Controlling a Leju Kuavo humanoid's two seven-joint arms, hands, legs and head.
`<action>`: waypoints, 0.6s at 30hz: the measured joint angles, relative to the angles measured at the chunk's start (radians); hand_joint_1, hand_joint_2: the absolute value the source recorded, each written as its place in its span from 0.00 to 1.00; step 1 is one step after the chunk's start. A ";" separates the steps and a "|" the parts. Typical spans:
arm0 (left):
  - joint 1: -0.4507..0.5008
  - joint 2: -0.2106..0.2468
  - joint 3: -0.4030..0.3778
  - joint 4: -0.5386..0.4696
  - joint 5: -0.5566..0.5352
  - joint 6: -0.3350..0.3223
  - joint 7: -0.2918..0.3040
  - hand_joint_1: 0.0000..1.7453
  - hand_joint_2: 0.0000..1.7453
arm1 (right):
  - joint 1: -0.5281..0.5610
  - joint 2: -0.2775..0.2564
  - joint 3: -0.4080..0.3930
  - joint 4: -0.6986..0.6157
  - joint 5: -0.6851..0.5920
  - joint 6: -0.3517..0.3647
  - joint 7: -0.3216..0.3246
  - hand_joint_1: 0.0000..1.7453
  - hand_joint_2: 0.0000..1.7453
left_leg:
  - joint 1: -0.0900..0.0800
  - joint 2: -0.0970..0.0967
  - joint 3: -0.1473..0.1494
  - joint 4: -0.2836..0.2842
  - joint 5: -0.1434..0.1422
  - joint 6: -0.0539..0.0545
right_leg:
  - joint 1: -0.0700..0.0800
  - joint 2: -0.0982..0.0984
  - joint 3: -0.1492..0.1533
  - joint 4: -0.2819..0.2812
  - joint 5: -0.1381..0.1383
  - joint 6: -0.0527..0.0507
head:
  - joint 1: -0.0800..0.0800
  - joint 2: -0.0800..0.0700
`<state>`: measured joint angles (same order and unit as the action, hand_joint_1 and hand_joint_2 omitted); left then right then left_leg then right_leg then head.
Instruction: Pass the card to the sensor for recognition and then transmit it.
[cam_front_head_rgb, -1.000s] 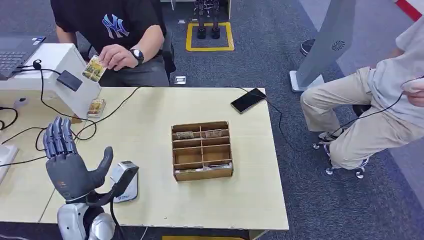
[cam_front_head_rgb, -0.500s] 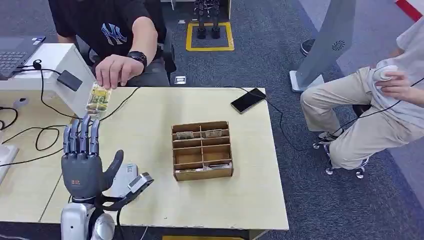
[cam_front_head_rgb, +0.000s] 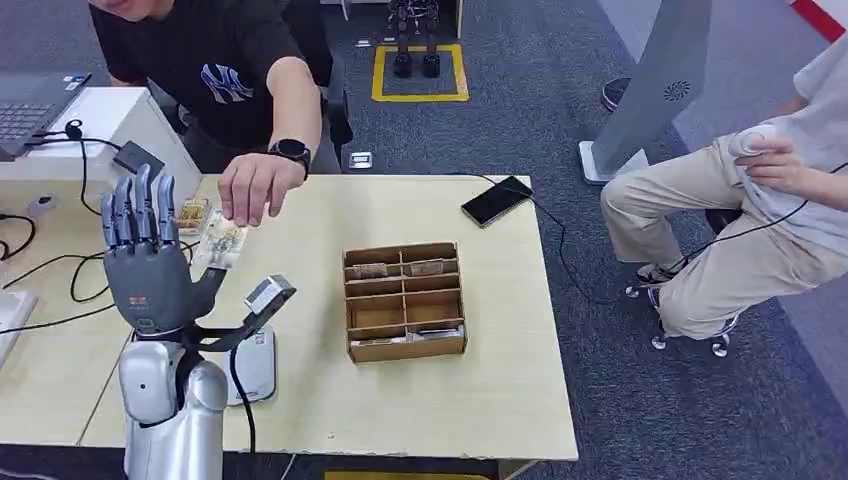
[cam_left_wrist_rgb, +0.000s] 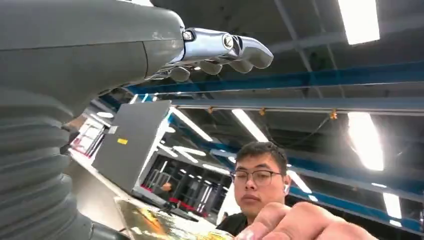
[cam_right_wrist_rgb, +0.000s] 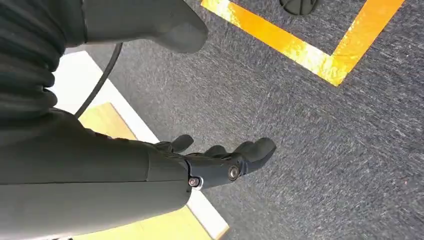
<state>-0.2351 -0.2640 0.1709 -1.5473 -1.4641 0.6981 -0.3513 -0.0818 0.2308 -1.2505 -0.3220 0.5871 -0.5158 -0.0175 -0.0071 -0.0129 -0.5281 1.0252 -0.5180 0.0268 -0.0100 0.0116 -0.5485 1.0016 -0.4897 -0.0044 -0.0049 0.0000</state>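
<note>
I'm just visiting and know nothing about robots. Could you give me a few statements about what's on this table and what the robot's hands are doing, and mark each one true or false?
1. The robot's left hand is raised with fingers spread and holds nothing. True.
2. The person in the black T-shirt holds a shiny picture card out beside that hand. True.
3. The black smartphone lies inside the brown cardboard divider box. False: it lies on the pale wooden table, near the far edge, apart from the box.
4. The robot's right hand grips the card. False: it hangs over grey carpet, holding nothing.
5. Every compartment of the box is empty. False: the two far compartments hold cards.
</note>
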 joint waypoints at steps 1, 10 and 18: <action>-0.005 -0.002 0.000 0.004 0.000 0.000 0.003 0.00 1.00 | 0.000 -0.001 0.001 0.001 0.000 0.000 0.000 0.00 1.00 | 0.000 0.000 0.000 0.000 0.000 0.000 | 0.000 0.000 0.000 0.000 0.000 0.000 | 0.000 0.000; -0.016 -0.004 0.000 0.022 0.000 0.000 0.022 1.00 1.00 | -0.001 -0.004 0.004 0.003 0.001 0.000 -0.002 0.00 1.00 | 0.000 0.000 0.000 0.000 0.000 0.000 | 0.000 0.000 0.000 0.000 0.000 0.000 | 0.000 0.000; -0.017 -0.004 0.000 0.042 0.002 0.000 0.008 1.00 1.00 | 0.000 -0.010 0.006 0.012 0.006 0.001 -0.005 0.00 1.00 | 0.000 0.000 0.000 0.000 0.000 0.000 | 0.000 0.000 -0.001 0.000 0.000 0.000 | 0.000 0.000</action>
<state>-0.2524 -0.2678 0.1709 -1.5053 -1.4622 0.6981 -0.3434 -0.0822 0.2209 -1.2444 -0.3098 0.5936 -0.5146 -0.0221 -0.0071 -0.0125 -0.5286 1.0251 -0.5180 0.0268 -0.0099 0.0120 -0.5492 1.0016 -0.4897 -0.0045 -0.0050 0.0000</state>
